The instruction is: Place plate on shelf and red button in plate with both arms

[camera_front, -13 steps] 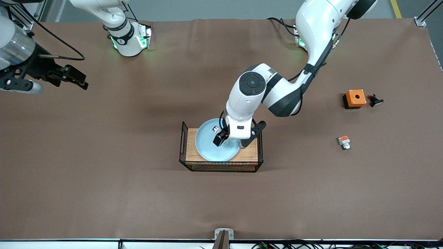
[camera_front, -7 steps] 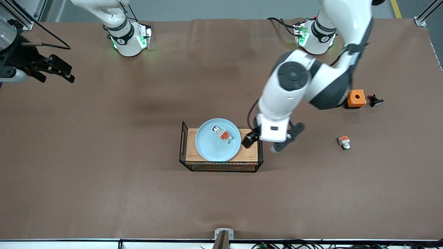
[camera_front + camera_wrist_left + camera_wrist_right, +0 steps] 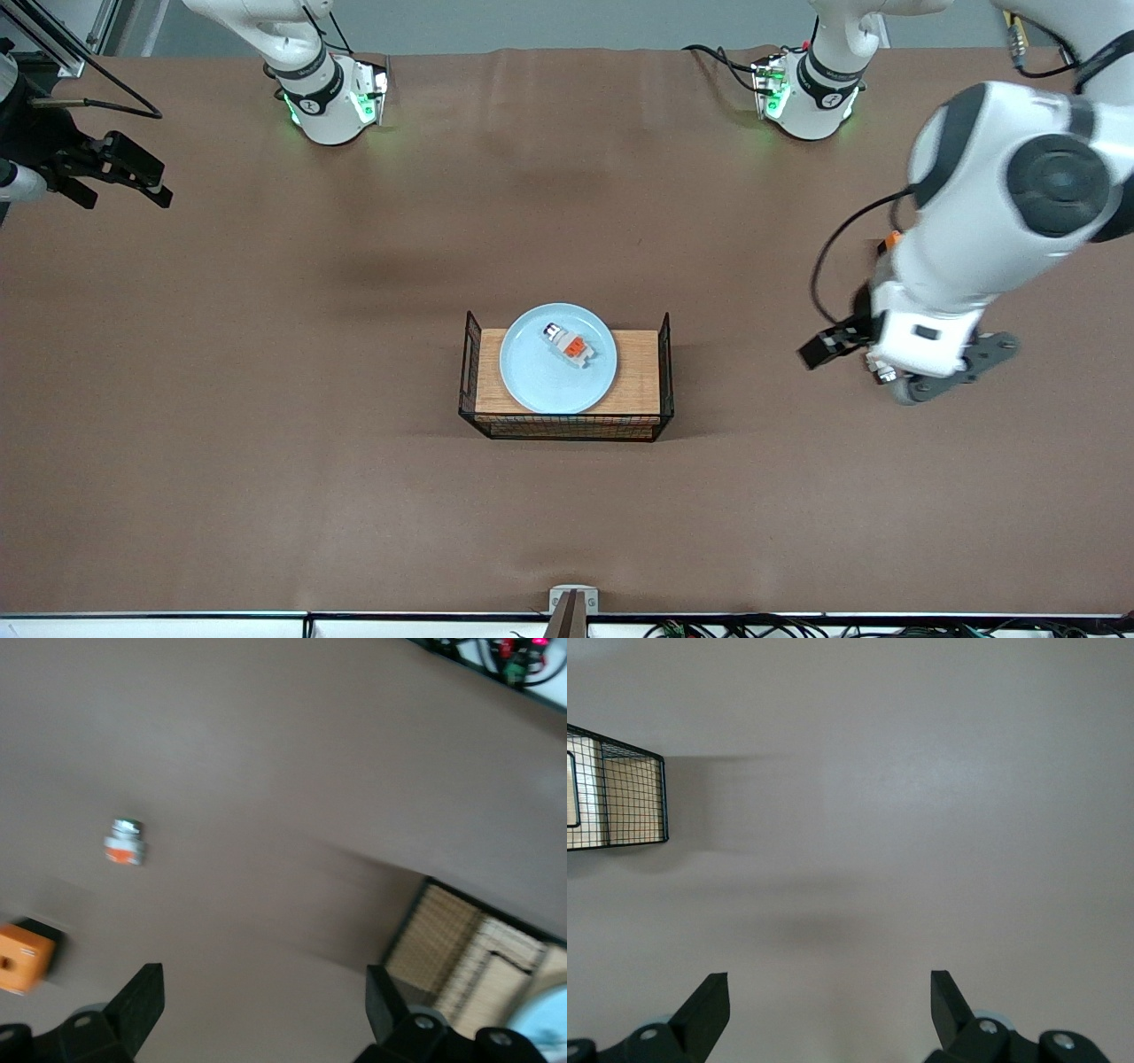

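the plate [image 3: 557,359] sits on the wooden floor of a black wire basket [image 3: 464,372] near the middle of the counter [image 3: 266,487], a little toward the edge nearest the front camera; the red button [image 3: 568,344] lies on its side inside the plate, on the part of it toward the arms' bases, its silver collar end pointing toward the right arm's end of the counter (the red cap itself is too small to make out).

the left claw [image 3: 873,365] hangs in the air over the left arm's end of the counter, well apart from the basket; its fingers stand wide apart with nothing between them, as the left wrist view shows [image 3: 261,1010]; that same view catches a small white-and-orange part [image 3: 124,842] lying on the bare counter, an orange box [image 3: 22,957] near it, and a corner of the basket with a sliver of the plate's rim.

the right claw [image 3: 120,168] is up over the corner of the counter at the right arm's end, on the side of the bases, and that arm waits; its fingers too are spread wide and empty, seen in the right wrist view [image 3: 828,1005], where one end of the wire basket shows at the picture's margin.
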{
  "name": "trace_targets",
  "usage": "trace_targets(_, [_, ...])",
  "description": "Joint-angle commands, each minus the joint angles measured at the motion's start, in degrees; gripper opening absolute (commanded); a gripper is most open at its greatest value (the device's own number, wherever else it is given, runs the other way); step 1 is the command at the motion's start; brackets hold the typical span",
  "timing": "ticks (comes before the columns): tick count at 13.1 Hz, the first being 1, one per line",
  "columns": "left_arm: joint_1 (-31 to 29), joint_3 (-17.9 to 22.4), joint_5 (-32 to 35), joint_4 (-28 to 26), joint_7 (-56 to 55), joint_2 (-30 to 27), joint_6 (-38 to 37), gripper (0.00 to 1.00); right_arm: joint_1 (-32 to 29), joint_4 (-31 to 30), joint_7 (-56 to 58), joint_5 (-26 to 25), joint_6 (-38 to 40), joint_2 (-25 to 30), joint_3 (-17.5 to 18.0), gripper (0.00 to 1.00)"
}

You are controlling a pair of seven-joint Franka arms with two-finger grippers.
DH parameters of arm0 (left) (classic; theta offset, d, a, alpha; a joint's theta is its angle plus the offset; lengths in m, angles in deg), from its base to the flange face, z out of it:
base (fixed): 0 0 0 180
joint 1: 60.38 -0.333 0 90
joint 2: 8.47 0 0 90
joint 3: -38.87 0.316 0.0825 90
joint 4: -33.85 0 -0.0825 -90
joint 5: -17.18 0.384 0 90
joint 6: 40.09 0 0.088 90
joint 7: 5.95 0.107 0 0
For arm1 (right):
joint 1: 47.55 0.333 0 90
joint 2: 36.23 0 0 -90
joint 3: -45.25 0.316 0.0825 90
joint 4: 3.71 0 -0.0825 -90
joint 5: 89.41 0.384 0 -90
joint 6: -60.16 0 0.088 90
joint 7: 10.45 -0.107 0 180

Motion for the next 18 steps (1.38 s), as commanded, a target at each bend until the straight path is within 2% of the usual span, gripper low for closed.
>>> trace_targets(1, [-5.25, -0.42, 0.83, -1.69, 10.58, -3.62, -3.83, 1.00, -1.61, 1.58, 0.82, -1.14, 0.20, 0.93, 1.60, 1.00])
trace_targets(5, [-12.11, -0.42, 0.83, -2.04, 20.79, -6.44, -7.27, 1.00, -0.39, 3.78, 0.73, -2.37, -0.06, 0.58, 1.43, 1.00])
trace_targets(7, [-14.49, -0.42, 0.91, -2.04, 22.74, -7.58, -8.32, 1.00, 1.02, 5.54, 0.73, -4.74, -0.06, 0.06, 1.08, 1.00])
trace_targets(11, [-18.18, -0.33, 1.00, -1.95, 29.85, -9.43, -10.00, 1.00, 1.64, 5.55, 0.29, -4.84, -0.15, -0.30, 1.16, 1.00])
trace_targets(18, [-18.36, -0.42, 0.83, -1.78, 30.75, -11.01, -12.37, 1.00, 1.73, 5.54, 0.46, -4.48, 0.81, -0.56, 1.43, 1.00])
